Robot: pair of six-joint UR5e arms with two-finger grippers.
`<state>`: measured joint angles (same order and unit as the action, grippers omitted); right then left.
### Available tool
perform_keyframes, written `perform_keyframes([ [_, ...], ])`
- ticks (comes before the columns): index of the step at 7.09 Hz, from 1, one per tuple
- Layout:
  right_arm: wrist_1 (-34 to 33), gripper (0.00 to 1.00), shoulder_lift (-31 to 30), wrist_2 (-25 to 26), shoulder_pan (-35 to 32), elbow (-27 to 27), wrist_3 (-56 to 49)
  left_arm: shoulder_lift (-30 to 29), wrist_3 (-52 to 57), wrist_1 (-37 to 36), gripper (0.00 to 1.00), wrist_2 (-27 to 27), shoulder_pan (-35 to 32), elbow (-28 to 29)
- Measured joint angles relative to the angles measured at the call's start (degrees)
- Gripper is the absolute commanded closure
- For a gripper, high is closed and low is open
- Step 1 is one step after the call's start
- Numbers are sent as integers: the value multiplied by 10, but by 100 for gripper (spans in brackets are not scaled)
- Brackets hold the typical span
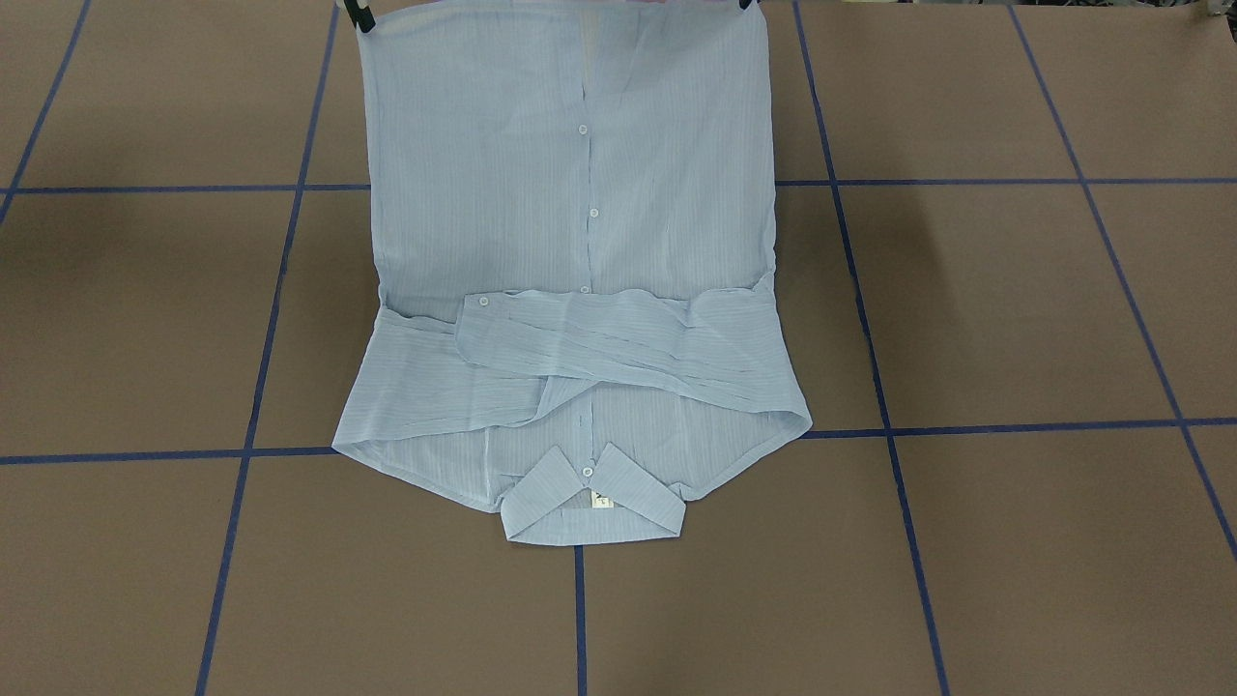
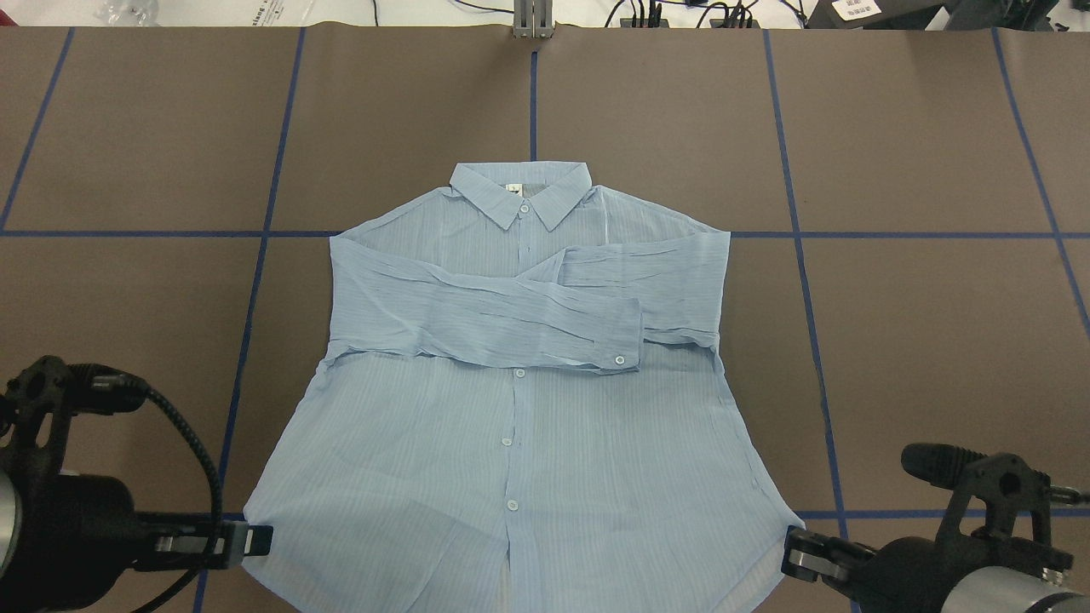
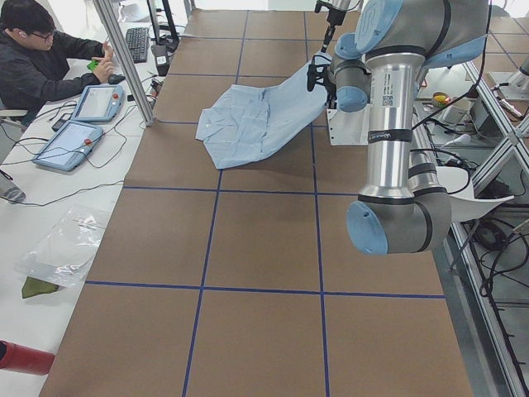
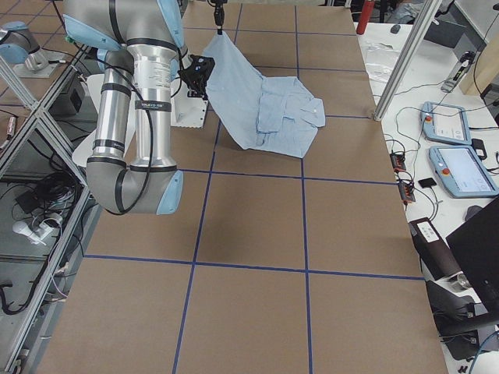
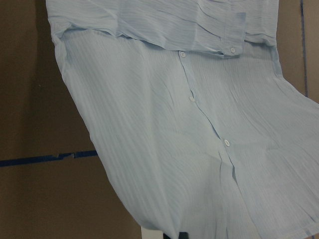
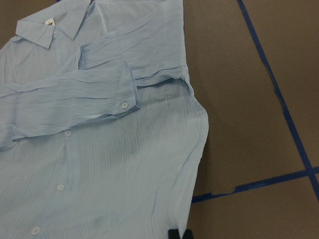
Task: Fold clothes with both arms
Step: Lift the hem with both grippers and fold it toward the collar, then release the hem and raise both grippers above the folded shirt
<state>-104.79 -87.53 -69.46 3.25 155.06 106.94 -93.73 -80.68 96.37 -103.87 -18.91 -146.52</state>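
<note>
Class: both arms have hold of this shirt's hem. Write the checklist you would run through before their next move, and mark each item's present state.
1. Left gripper shut on one hem corner of the light blue shirt: ok.
2. Right gripper shut on the other hem corner: ok.
3. Hem lifted off the table, level from corner to corner: ok.
4. Both sleeves folded across the chest, inside the shirt's outline: ok.
5. Collar lying flat on the table, top button done up: ok.
6. How much cloth each gripper has pinched: cannot tell.
</note>
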Motion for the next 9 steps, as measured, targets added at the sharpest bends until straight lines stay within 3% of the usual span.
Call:
perform_keyframes([
  [2, -43, 100, 116, -1, -72, -70, -30, -82, 14, -4, 100, 29, -64, 123],
  [5, -47, 100, 203, -1, -197, -179, -86, -164, 29, -4, 100, 81, -141, 244],
  [7, 9, 100, 242, -10, -274, -291, -119, -201, 31, -1, 100, 128, -155, 307],
  [9, 122, 100, 249, -29, -326, -418, -153, -230, 33, 38, 100, 154, -162, 392],
])
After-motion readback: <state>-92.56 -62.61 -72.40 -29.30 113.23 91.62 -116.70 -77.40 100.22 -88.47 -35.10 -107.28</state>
